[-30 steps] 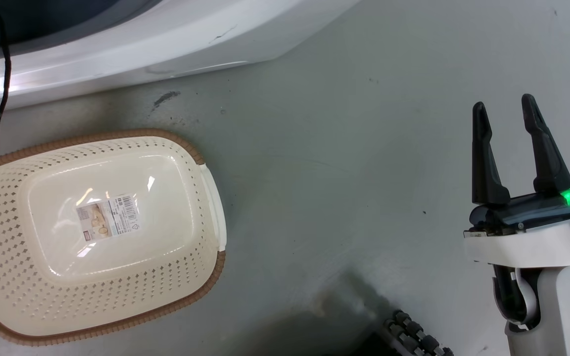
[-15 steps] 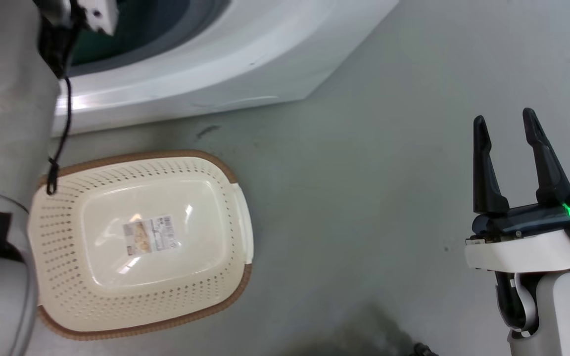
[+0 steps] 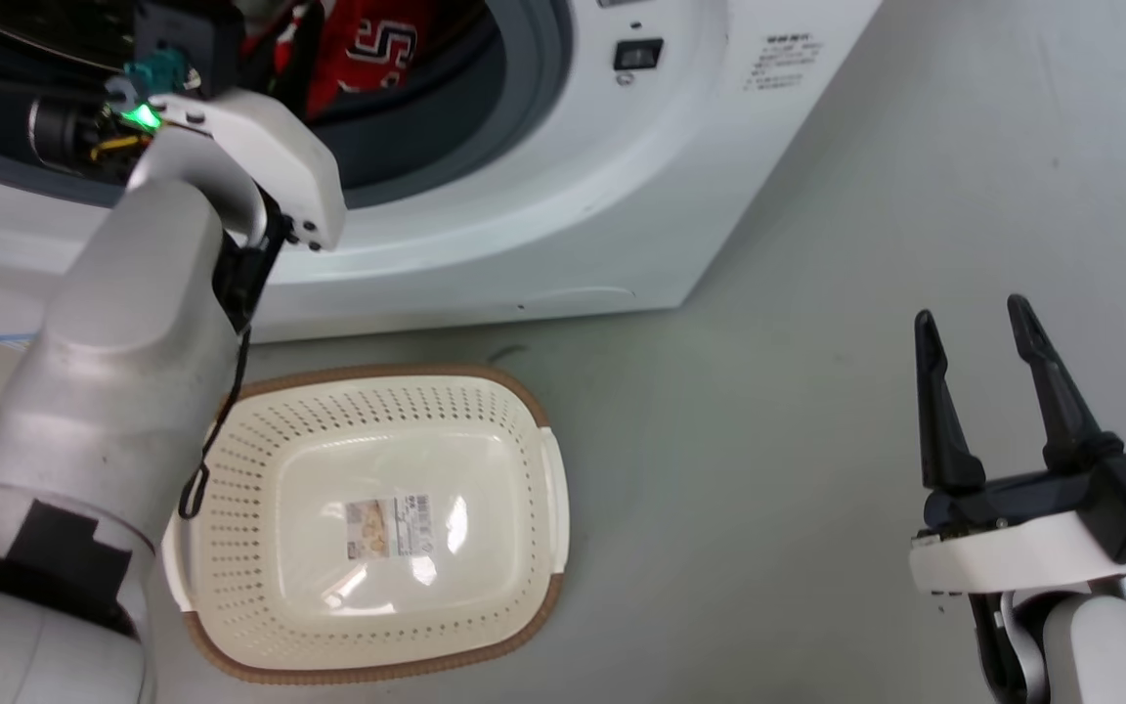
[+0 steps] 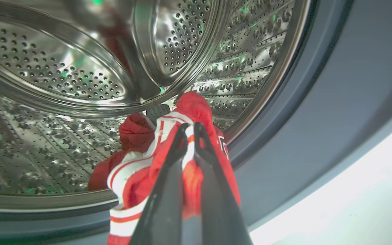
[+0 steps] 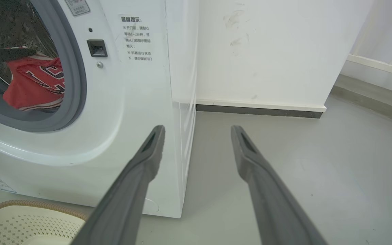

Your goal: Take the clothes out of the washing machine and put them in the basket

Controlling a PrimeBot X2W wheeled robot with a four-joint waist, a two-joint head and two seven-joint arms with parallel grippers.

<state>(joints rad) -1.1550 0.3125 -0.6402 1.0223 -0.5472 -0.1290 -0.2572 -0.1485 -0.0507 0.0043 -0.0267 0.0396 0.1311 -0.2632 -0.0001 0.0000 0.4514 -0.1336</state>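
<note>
My left tool [image 4: 190,125] reaches into the washing machine [image 3: 563,215], fingers pressed almost together and pinching a fold of the clothes [image 4: 138,170]. The fabric is soft and red with white stripes and trim, bunched at the front of the perforated steel drum [image 4: 63,85] by the grey gasket [image 5: 78,78]. From the right wrist I see black-and-white number print on it. The basket [image 3: 368,673], cream with a brown rim, sits on the floor [image 3: 768,469] just before the machine. My right tool [image 3: 970,307] hangs spread, holding nothing, well apart from the basket.
</note>
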